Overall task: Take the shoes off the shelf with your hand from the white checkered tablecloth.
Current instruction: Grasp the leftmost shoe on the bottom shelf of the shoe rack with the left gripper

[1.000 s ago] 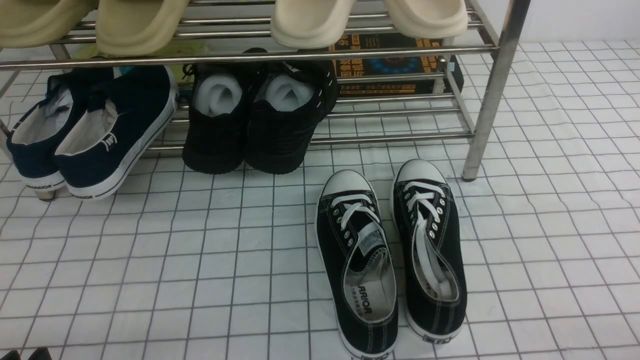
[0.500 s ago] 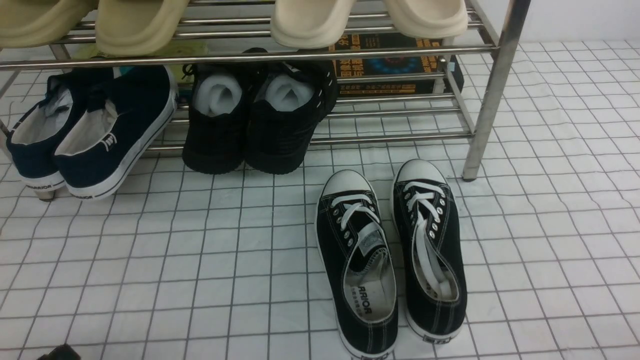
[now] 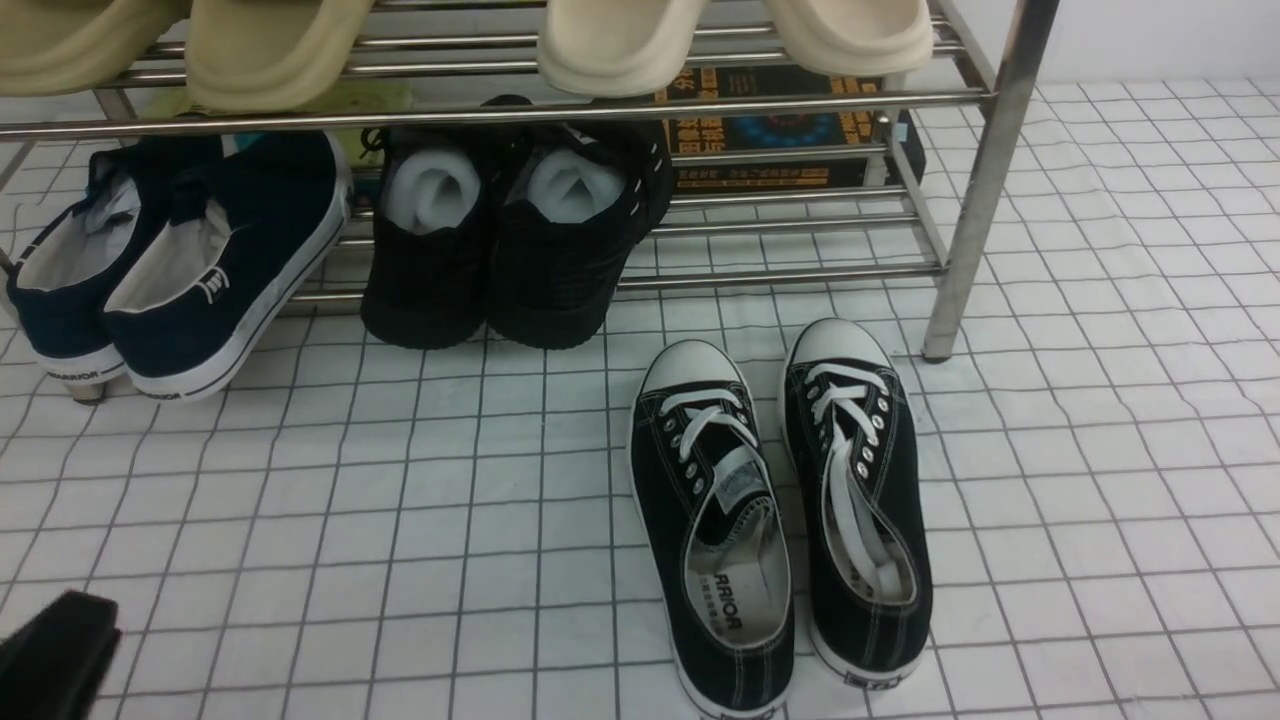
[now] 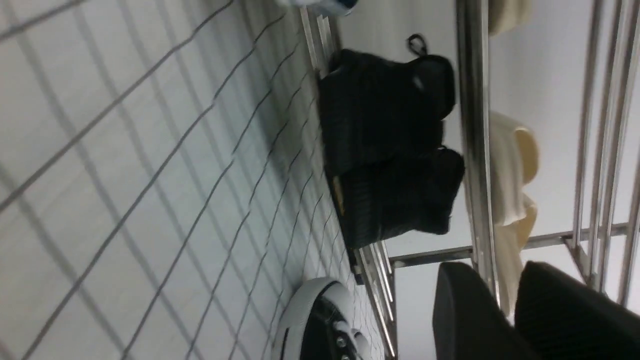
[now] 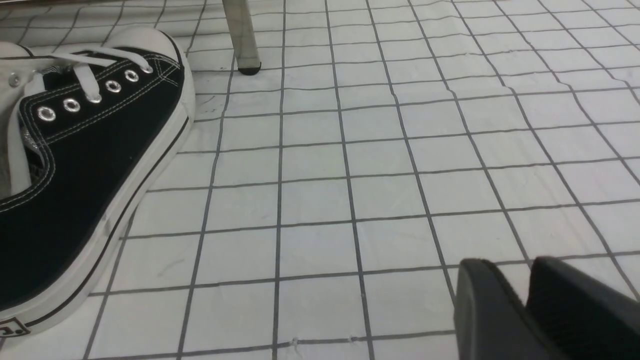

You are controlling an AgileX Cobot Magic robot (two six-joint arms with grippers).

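Observation:
The navy slip-on shoes (image 3: pixel 185 260) sit at the left end of the steel shelf's (image 3: pixel 985 180) lowest tier, with their heels hanging over the front rod toward me. The white checkered tablecloth (image 3: pixel 400 520) lies under everything. My left gripper (image 3: pixel 55 650) shows as a black shape at the bottom left corner of the front view, well short of the shoes. In the left wrist view its fingers stand close together and empty (image 4: pixel 495 275). My right gripper (image 5: pixel 507 267) is partly open and empty, low over the cloth (image 5: pixel 350 190), and is out of the front view.
Black lace-up sneakers (image 3: pixel 780 510) stand on the cloth right of centre, also in the right wrist view (image 5: pixel 80 165). All-black shoes with white foam (image 3: pixel 510 240) sit beside the navy pair. Beige slippers (image 3: pixel 620 40) rest on the upper tier. A dark box (image 3: pixel 780 130) stands behind.
My left gripper has come up further into the bottom left corner of the front view. The shoes and the shelf have not moved.

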